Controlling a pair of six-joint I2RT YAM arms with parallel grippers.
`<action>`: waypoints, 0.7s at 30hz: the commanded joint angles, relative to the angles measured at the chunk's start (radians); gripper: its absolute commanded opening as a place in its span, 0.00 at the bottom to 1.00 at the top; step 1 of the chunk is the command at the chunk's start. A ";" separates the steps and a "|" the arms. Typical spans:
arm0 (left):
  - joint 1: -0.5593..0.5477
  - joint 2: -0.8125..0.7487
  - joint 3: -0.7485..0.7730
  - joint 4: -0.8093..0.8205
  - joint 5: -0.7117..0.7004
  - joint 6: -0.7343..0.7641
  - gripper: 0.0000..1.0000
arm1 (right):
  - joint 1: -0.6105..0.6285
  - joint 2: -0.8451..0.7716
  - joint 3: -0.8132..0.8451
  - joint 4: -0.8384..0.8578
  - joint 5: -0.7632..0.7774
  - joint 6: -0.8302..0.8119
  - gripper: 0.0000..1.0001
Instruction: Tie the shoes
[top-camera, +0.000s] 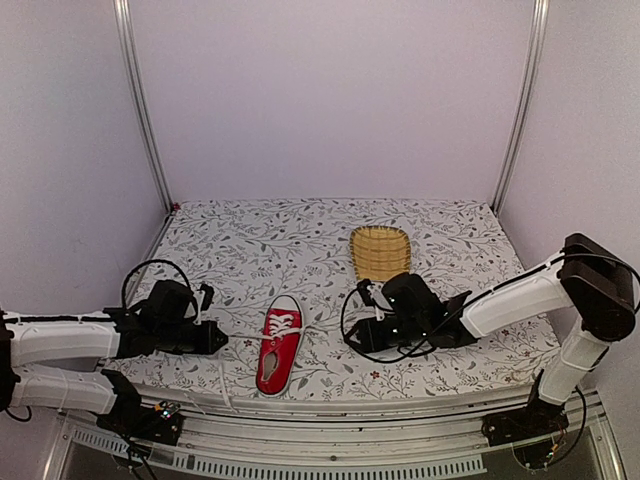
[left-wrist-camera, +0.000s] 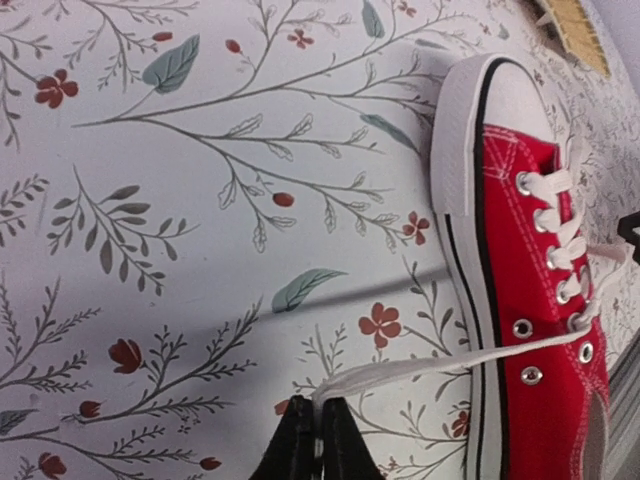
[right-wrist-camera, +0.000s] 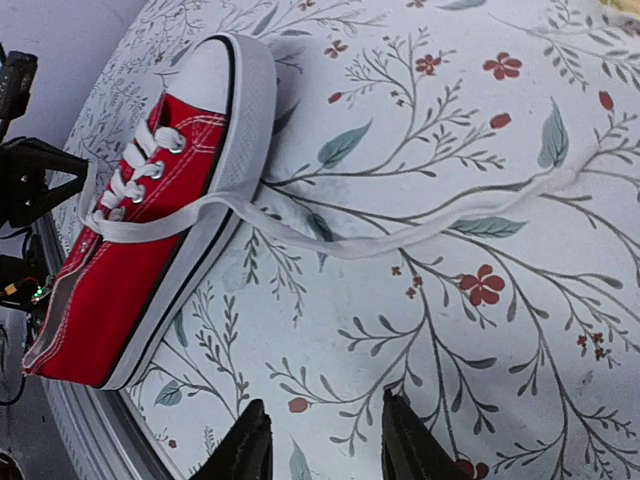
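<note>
The red sneaker (top-camera: 279, 345) lies on the floral cloth between the arms, white toe cap pointing away. It also shows in the left wrist view (left-wrist-camera: 530, 280) and the right wrist view (right-wrist-camera: 150, 230). My left gripper (left-wrist-camera: 320, 420) is left of the shoe (top-camera: 215, 340), shut on a point partway along the left white lace (left-wrist-camera: 440, 365), which runs taut to the eyelets. My right gripper (right-wrist-camera: 325, 425) is right of the shoe (top-camera: 352, 335), open and empty. The right lace (right-wrist-camera: 400, 235) lies slack on the cloth beyond its fingers.
A yellow woven basket (top-camera: 380, 250) lies behind the right gripper toward the back. The table's front edge (top-camera: 330, 400) runs just below the shoe's heel. White walls with metal posts enclose the table.
</note>
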 joint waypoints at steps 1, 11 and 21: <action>0.014 -0.031 0.042 0.002 0.039 0.079 0.19 | -0.004 -0.047 0.030 0.072 -0.054 -0.214 0.41; 0.009 -0.018 0.087 0.056 0.168 0.211 0.61 | -0.009 0.087 0.177 -0.009 -0.051 -0.484 0.57; -0.014 0.110 0.044 0.299 0.311 0.156 0.61 | -0.009 0.221 0.282 -0.025 -0.062 -0.720 0.63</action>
